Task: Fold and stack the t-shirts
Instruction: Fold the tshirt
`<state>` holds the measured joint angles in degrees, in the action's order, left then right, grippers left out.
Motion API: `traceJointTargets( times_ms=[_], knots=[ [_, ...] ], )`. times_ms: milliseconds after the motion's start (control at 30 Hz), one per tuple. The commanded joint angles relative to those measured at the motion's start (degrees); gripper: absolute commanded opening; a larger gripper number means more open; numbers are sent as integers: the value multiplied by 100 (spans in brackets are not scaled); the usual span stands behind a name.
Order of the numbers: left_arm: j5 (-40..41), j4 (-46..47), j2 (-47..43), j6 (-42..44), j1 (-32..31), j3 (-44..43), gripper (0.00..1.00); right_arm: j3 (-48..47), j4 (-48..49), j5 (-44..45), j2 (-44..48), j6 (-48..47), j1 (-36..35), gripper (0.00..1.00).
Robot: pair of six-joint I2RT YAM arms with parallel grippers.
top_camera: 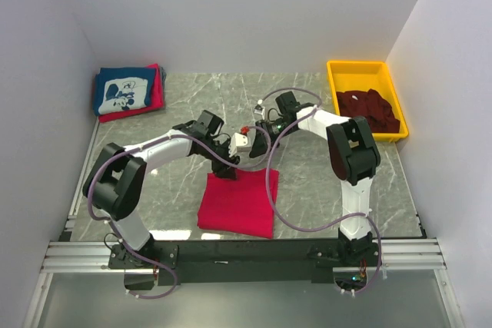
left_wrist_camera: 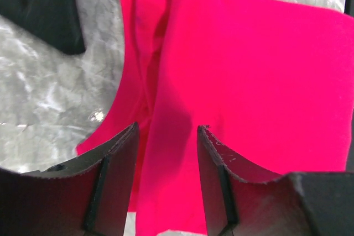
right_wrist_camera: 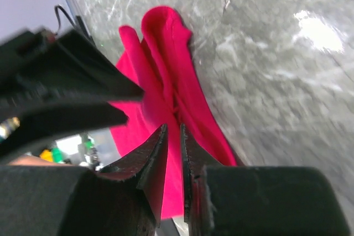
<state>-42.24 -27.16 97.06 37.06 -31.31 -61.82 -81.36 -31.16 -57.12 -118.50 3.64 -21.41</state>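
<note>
A bright red t-shirt [top_camera: 237, 203] lies folded into a rectangle at the front middle of the table. My left gripper [top_camera: 225, 170] is over its far left corner. In the left wrist view it is open [left_wrist_camera: 167, 128], jaws astride a fold of the red cloth [left_wrist_camera: 249, 81]. My right gripper [top_camera: 251, 155] is at the shirt's far edge. In the right wrist view its jaws [right_wrist_camera: 173, 126] are nearly closed above bunched red cloth [right_wrist_camera: 166, 64]. A folded navy t-shirt with white print [top_camera: 123, 91] lies on a red one [top_camera: 157, 91] at the back left.
A yellow bin [top_camera: 357, 71] at the back right holds dark maroon t-shirts [top_camera: 369, 109]. White walls enclose the grey marble table [top_camera: 323, 174] on three sides. The two arms' wrists and their cables crowd together above the shirt's far edge.
</note>
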Motion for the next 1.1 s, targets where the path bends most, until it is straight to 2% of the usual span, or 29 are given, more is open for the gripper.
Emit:
traceJointTargets(
  times_ms=[0,200,333,467,633,833,1067],
  knots=[
    [22,193,68,214,-138,-172,52,-29,663,-290,-147,751,-91,21],
    [164,361,322,126,-297,-198,50,-29,787,-308,-376,928,-135,19],
    [93,273,428,187,-323,-278,41,-38,620,-282,-385,805,-135,19],
    [14,141,323,381,-367,-261,19,-46,628,-317,-420,849,-135,19],
    [137,290,-255,618,-525,152,1,15,821,-501,-420,1129,-214,18],
    [550,536,-749,697,-850,486,1,120,927,-668,-586,1209,-530,18],
    [822,650,-872,741,-965,522,1,-55,664,-704,-1078,1087,-680,17]
  ],
)
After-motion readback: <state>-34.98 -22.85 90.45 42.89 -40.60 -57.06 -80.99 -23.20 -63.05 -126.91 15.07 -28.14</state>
